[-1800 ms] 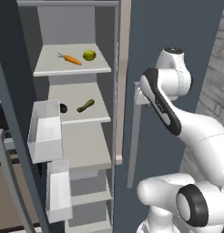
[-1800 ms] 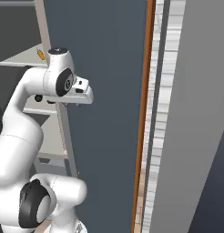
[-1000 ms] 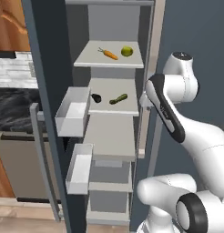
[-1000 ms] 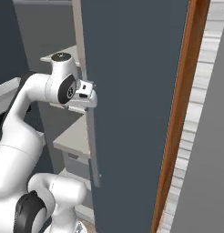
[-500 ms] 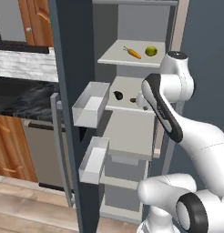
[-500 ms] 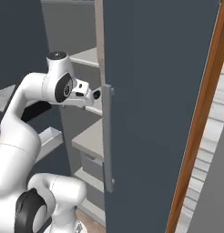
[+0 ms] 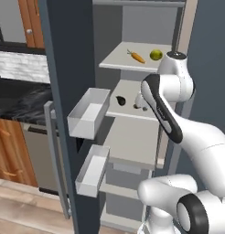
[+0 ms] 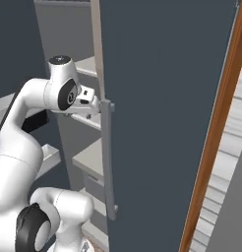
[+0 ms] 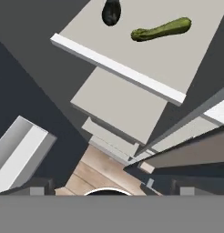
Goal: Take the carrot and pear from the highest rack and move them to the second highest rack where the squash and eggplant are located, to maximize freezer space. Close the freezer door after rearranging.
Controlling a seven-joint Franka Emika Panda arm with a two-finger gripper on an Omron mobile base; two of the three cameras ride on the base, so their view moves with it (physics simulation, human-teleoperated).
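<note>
Two pieces of produce sit on the highest rack [image 7: 132, 61]: the carrot [image 7: 137, 57] on the left, lying slantwise with its leafy end toward the back, and the pear [image 7: 155, 55] just to its right, near but apart. One rack down, the second highest rack [image 7: 128, 109] carries the dark eggplant [image 7: 120, 100], and from the hand view the eggplant [image 9: 111, 12] lies left of a long green squash [image 9: 161, 28] whose axis runs slantwise to the shelf's front edge.

Now the relation that matters: the end effector [image 7: 141, 101] hangs at the level of that second rack, in front of its right part, so the carrot and pear lie above it and slightly back. My read is that the next move calls for a climb to the top shelf, and the carrot's slanted axis will ask for some wrist turn.

Over on the right, the right base view shows the end effector [image 8: 88, 103] just beside the grey door edge [image 8: 105, 147], jaws spread wide and holding nothing.

Hard to make out: in the left base view the arm covers the squash and the shelf's right side, and the finger tips themselves are barely visible in the hand view.
</note>
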